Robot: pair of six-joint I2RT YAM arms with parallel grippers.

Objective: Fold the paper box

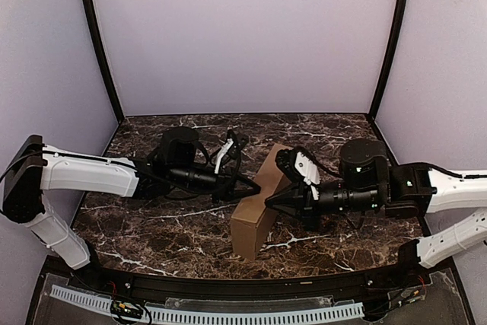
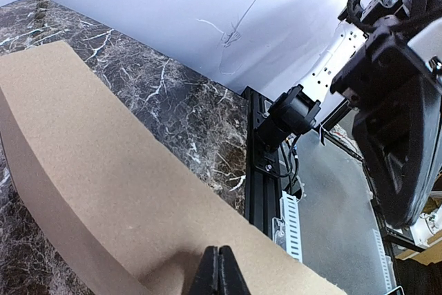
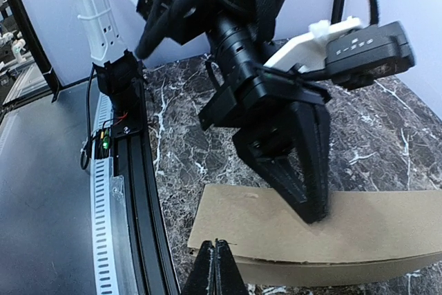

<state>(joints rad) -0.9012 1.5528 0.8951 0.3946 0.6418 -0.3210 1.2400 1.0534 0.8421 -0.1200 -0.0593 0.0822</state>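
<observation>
Plain brown corrugated cardboard box [image 1: 255, 222] | left gripper [image 1: 251, 186]: jaws pressed together, tips touching box at 9 o'clock | right gripper [image 1: 268, 202]: jaws pressed together, tips in the air, not touching box, at 3 o'clock

No writing, label, brand mark or number can be read in any of the three views. The box [image 1: 251, 230] shows only plain brown faces.
</observation>
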